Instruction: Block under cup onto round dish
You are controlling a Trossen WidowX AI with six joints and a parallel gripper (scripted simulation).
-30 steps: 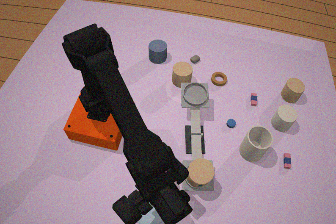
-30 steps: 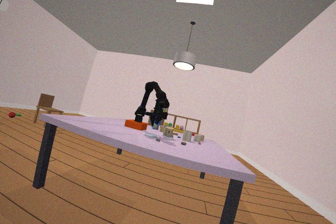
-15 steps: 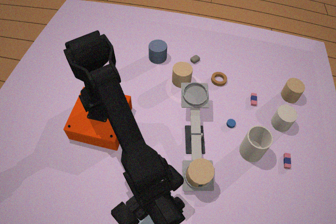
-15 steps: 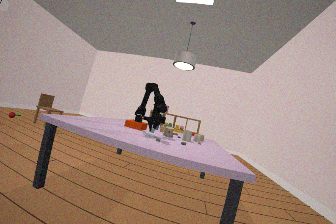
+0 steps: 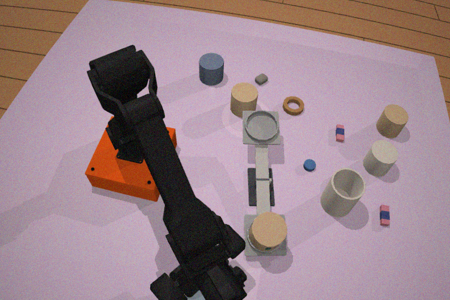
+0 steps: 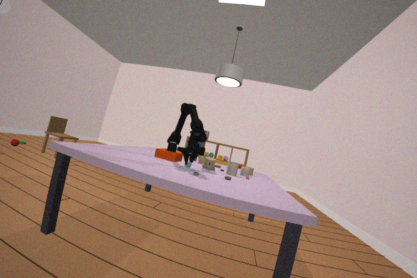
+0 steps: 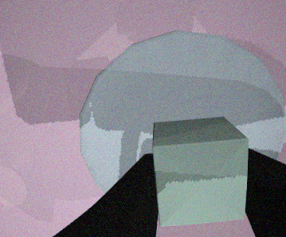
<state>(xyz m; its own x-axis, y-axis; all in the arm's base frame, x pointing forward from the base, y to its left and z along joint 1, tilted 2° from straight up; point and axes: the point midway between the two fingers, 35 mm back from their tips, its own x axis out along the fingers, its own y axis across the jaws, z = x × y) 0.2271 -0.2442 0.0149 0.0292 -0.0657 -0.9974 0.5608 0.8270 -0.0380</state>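
My gripper (image 7: 193, 160) (image 6: 189, 164) is shut on a pale green block (image 7: 201, 199) and holds it low over the round dish. In the top view the arm hides the block. The pale blue dish (image 7: 176, 52) (image 6: 182, 167) lies on the table, with no cup above it; whether the block touches it cannot be told. The balance beam (image 5: 262, 198) carries a tan cup (image 5: 268, 229) (image 6: 209, 161) with a small dark mark on its near pan. The far pan (image 5: 261, 127) is empty. A tan cup (image 5: 243, 98) stands on the table beside that pan.
The orange base (image 5: 119, 180) is left of the balance. A hollow grey container (image 5: 336, 200), a cream cylinder (image 5: 380, 160) and a tan cylinder (image 5: 392, 120) stand right. A blue-grey cylinder (image 5: 211, 71) stands at the back. A blue disc (image 5: 309, 164) lies right of the beam.
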